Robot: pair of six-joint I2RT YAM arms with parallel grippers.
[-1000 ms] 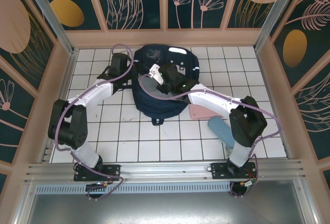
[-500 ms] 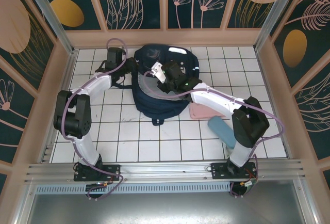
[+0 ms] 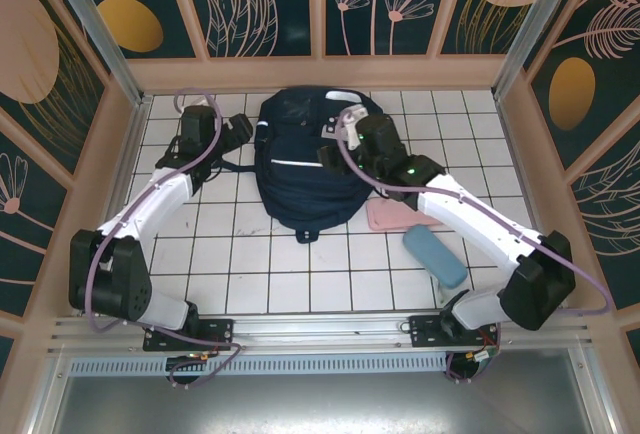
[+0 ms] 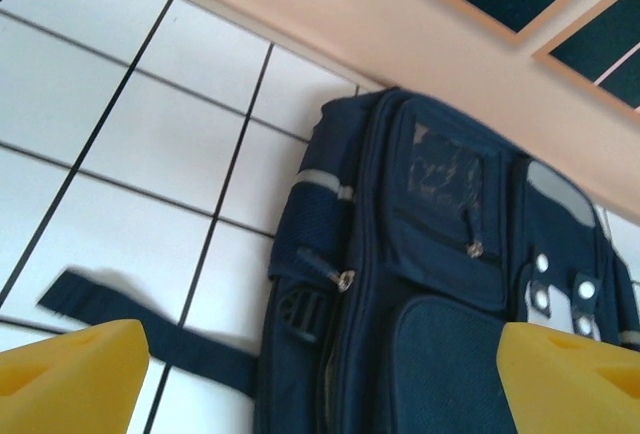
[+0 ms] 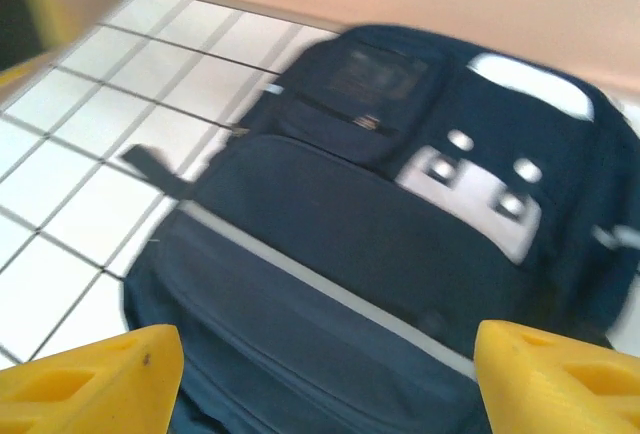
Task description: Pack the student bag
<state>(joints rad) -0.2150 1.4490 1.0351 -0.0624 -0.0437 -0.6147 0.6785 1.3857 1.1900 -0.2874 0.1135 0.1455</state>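
The white tiled desk [image 3: 250, 254] carries a large dark navy fabric student bag [image 3: 305, 169] with white reflective stripes and grey-white patches. The bag lies flat between the two claws, towards the far wall.

The left claw [image 3: 243, 134] sits just beside the bag's left edge. Its yellow fingers [image 4: 70, 379] are spread wide with nothing between them. The right claw [image 3: 335, 136] hovers over the bag's upper right part, also spread wide and holding nothing. From its wrist the bag's front pocket lies straight ahead.

A flat pink pouch [image 3: 385, 216] lies behind the right claw, towards the arm's base, touching the bag's right side. A light blue oblong case [image 3: 435, 257] lies further back still.

A dark navy strap [image 4: 130, 324] trails flat on the tiles just ahead of the left claw.
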